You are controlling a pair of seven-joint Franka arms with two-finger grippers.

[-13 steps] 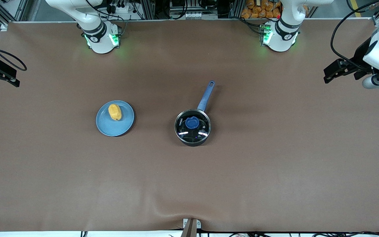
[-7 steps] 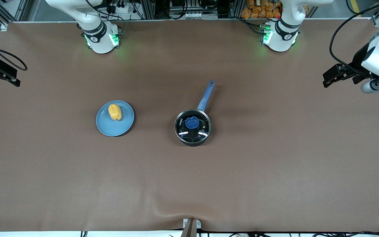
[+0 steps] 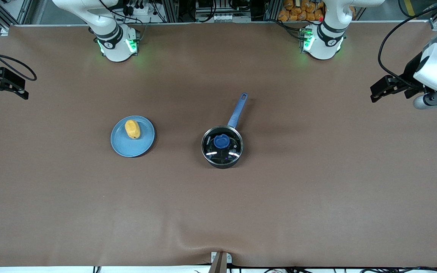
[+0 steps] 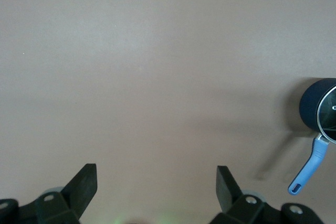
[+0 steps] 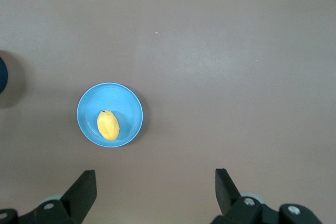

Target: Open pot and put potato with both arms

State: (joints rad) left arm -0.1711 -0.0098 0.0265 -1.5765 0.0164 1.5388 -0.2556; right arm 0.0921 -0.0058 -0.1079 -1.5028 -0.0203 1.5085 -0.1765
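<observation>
Both grippers, left point(image 3: 378, 92) and right point(image 3: 4, 85), hang wide open and empty over the table's ends.

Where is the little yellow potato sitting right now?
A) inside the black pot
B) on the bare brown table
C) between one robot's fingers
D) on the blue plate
D: the potato lies on the light-blue plate, toward the right arm's end of the table, while the pot beside it has its glass lid on, and both the left gripper and the right gripper hang open and empty at the table's ends.
</observation>
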